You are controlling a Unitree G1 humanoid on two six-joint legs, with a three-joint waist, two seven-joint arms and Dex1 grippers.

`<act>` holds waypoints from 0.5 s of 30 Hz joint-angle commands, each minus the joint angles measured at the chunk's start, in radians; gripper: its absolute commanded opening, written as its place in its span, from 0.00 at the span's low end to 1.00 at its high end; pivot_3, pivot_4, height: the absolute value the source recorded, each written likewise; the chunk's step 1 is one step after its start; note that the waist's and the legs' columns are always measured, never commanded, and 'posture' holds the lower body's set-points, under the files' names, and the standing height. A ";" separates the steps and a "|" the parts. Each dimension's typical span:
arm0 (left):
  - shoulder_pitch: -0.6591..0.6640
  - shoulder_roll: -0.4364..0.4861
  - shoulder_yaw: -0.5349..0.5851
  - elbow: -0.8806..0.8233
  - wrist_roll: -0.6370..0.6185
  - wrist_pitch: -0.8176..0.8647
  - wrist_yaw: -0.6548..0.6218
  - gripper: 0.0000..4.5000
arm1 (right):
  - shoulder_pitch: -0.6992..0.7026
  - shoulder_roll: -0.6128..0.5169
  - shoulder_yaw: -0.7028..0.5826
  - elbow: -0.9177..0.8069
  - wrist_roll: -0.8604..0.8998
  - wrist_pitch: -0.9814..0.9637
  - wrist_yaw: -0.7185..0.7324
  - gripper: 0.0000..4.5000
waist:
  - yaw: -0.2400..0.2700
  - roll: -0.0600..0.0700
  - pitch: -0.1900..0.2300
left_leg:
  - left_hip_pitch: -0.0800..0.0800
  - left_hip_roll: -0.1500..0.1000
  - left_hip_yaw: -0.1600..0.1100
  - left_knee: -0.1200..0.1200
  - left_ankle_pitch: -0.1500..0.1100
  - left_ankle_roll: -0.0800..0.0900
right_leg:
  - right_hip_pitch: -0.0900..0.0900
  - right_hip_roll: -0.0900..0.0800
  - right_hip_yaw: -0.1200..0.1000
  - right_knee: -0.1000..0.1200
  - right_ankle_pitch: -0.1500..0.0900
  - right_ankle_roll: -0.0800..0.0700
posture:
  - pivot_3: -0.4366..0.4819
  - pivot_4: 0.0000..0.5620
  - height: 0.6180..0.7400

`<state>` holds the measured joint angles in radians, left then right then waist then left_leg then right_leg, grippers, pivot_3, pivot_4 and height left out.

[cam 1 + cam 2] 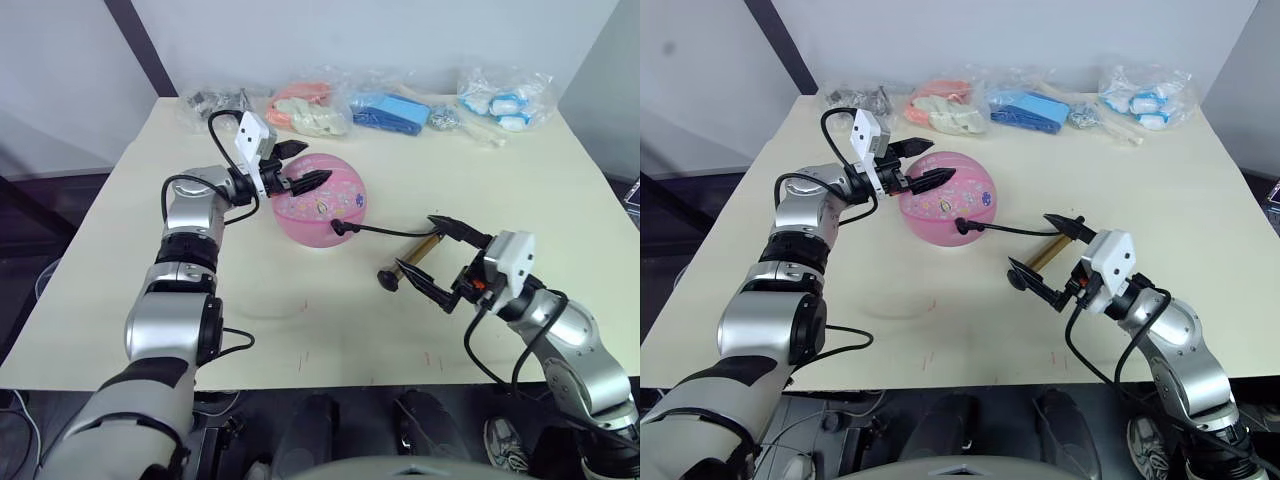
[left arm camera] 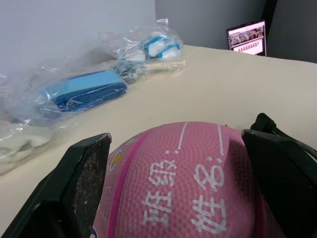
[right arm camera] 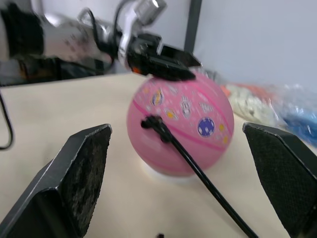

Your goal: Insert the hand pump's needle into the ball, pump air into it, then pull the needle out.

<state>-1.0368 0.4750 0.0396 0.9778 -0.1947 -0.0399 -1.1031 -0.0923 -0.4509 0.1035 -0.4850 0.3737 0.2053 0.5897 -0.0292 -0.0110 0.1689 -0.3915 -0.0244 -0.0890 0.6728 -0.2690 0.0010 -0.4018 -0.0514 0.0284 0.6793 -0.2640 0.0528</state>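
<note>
Worktop: we see a pale cream worktop (image 1: 300, 330) set against a light wall, with a dark post rising at its far left corner.
Far edge: we count a row of clear bags there, one with orange-pink and pale items (image 1: 305, 108), one with a blue item (image 1: 392, 110), one with white and blue pieces (image 1: 505, 98), and a bag of dark metal bits (image 1: 212, 100) at the left.
Ball: the pink ball (image 1: 325, 205) sits on the worktop left of centre, printed with small cartoon figures; in the left wrist view we read white characters on its top.
Left gripper: our left gripper (image 1: 295, 170) is over the top of the ball, its fingers (image 2: 84, 181) spread wide to either side of it; we cannot tell whether they touch the rubber.
Hand pump: the gold-bronze barrel (image 1: 424, 247) lies on the worktop right of the ball, black handle end toward us.
Hose: the thin black hose (image 1: 385, 231) runs from the pump to a black fitting (image 3: 154, 123) seated against the side of the ball.
Right gripper: our right gripper (image 1: 438, 258) hovers by the pump, fingers wide apart on either side of the barrel, grasping nothing.
</note>
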 commanded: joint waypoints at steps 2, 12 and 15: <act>0.039 -0.019 -0.048 0.069 0.074 0.000 0.024 1.00 | -0.067 0.020 0.047 -0.003 -0.057 0.067 -0.040 0.99 | 0.002 0.000 -0.003 | 0.001 0.000 -0.001 0.000 0.000 0.000 | 0.002 0.000 -0.001 -0.001 0.000 0.000 | 0.48 0.27 0.99; 0.074 -0.049 -0.047 0.034 0.069 0.050 0.063 1.00 | -0.314 0.023 0.248 0.176 -0.355 0.105 -0.048 0.99 | 0.012 0.000 -0.010 | 0.010 -0.001 0.000 -0.001 0.000 0.000 | 0.010 0.000 0.000 -0.002 -0.001 0.001 | 0.48 0.27 0.99; 0.077 -0.053 -0.043 0.018 0.069 0.069 0.091 1.00 | -0.381 0.027 0.303 0.210 -0.437 0.129 -0.039 0.99 | 0.012 -0.001 -0.011 | 0.010 -0.001 -0.001 -0.001 0.000 0.000 | 0.010 0.000 0.000 -0.002 -0.001 0.001 | 0.48 0.27 0.99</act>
<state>-1.0084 0.4398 0.0413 0.9535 -0.1876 -0.0179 -1.0432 -0.4399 -0.4271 0.3902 -0.2680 -0.0217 0.3280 0.5458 -0.0170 -0.0115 0.1580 -0.3820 -0.0251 -0.0899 0.6716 -0.2692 0.0013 -0.3919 -0.0520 0.0291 0.6774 -0.2645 0.0535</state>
